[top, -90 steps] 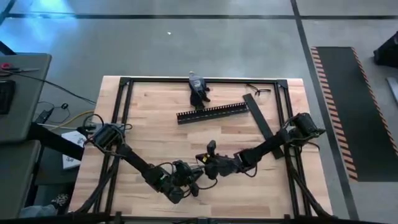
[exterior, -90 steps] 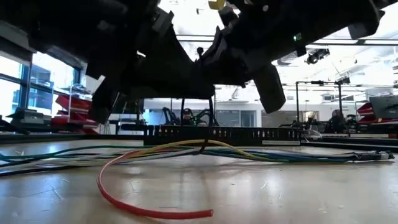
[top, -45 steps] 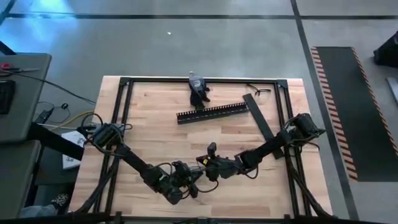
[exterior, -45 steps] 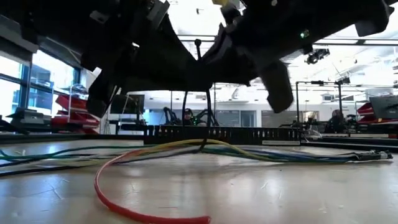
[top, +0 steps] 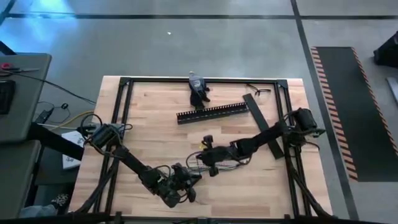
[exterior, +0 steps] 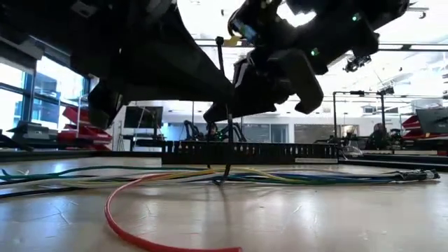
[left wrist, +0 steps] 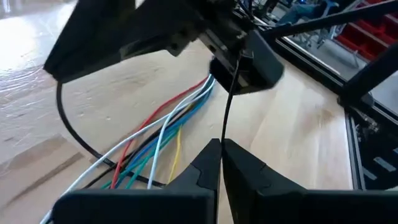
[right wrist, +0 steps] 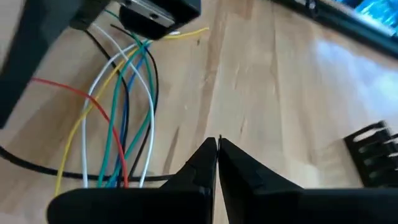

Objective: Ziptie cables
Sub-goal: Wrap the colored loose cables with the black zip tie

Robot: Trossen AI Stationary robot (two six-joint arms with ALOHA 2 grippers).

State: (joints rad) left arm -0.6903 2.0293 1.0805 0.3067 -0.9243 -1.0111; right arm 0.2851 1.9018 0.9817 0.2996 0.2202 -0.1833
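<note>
Pale blond wood grain on the tabletop (top: 155,130), and across it the cables (left wrist: 158,134) fan out red, white, blue, green and yellow. Beside them, a thin black ziptie (left wrist: 68,127). Both pincers' fingers (right wrist: 205,163) dark.

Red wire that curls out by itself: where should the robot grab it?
On its big loop, where the thin red wire bows away from the other coloured cables and lies alone on the wooden table. Come straight down from above, one finger each side. The left gripper and right gripper, both shut, are busy above the bundle.
</note>
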